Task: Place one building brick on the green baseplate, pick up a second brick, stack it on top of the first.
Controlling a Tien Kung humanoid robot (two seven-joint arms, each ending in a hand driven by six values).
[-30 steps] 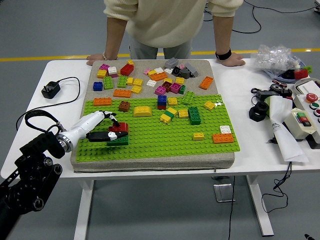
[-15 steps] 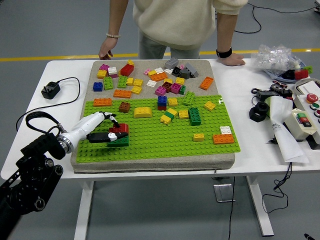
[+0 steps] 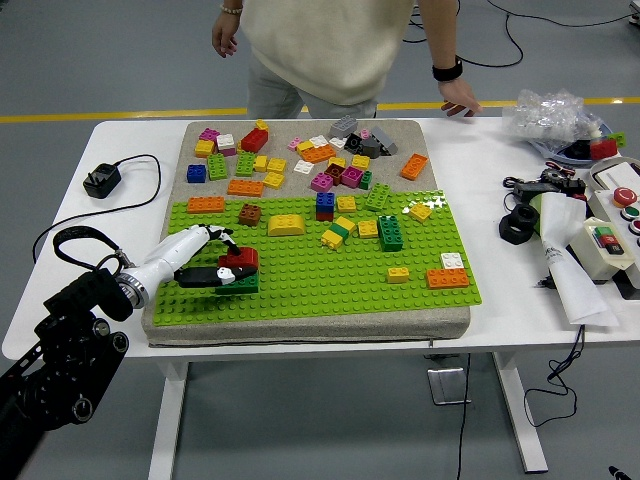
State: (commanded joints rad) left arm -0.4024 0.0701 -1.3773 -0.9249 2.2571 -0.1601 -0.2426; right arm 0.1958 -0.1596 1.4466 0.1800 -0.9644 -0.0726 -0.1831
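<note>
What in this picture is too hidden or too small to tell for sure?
- Head view: whether the red brick is pressed fully onto the green brick; the left hand covers the joint.
- Head view: the right hand, outside the frame.
- Head view: the person's upper body, cut off by the top edge.
- Head view: stud counts on the far bricks, too small.

The white table [image 3: 480, 170] holds a grey mat [image 3: 300, 322] in the middle, a black plug [image 3: 101, 180] left, and boxes [image 3: 610, 235] right.
</note>
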